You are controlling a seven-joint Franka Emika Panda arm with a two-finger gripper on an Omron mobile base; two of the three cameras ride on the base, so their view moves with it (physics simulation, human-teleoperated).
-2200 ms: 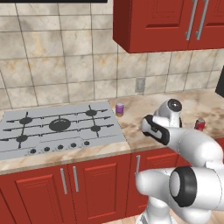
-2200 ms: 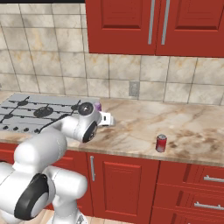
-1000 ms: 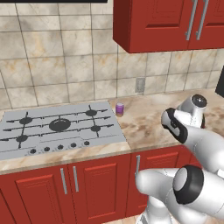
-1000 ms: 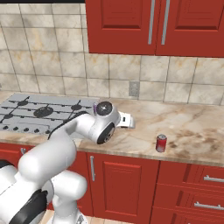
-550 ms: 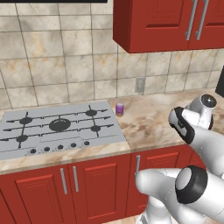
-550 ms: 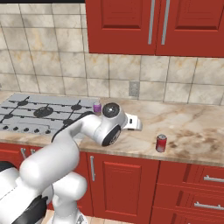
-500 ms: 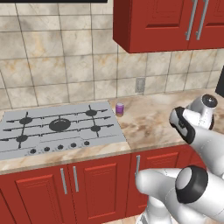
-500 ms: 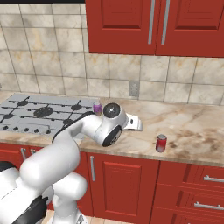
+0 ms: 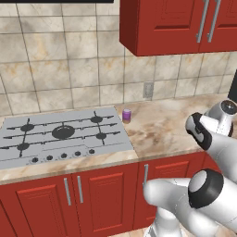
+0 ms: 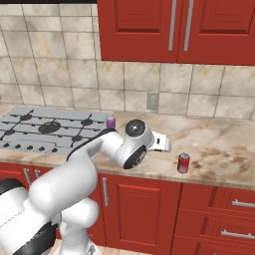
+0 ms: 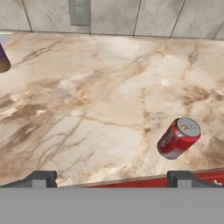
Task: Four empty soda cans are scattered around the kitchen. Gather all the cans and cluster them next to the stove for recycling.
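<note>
A red soda can (image 10: 184,163) is seen standing upright near the front edge of the counter (image 10: 219,144), well to the right of the stove (image 10: 45,128), while a purple soda can (image 10: 110,122) already stands just beside the stove's right rear corner. Over the last two seconds the gripper (image 10: 160,141) has been swung away from the stove side and carried rightward along the counter, so that it is now held near the red can but apart from it; in the hand view the can (image 11: 179,138) is framed to the right of centre, between nothing yet. The fingertips (image 11: 41,178) are seen spread wide with nothing held. The move is judged to be an approach for the next pick-up, one can being placed. The surface is beige marbled stone, backed by tan tiles with a wall outlet (image 10: 152,101), under red cabinets (image 10: 174,27).
</note>
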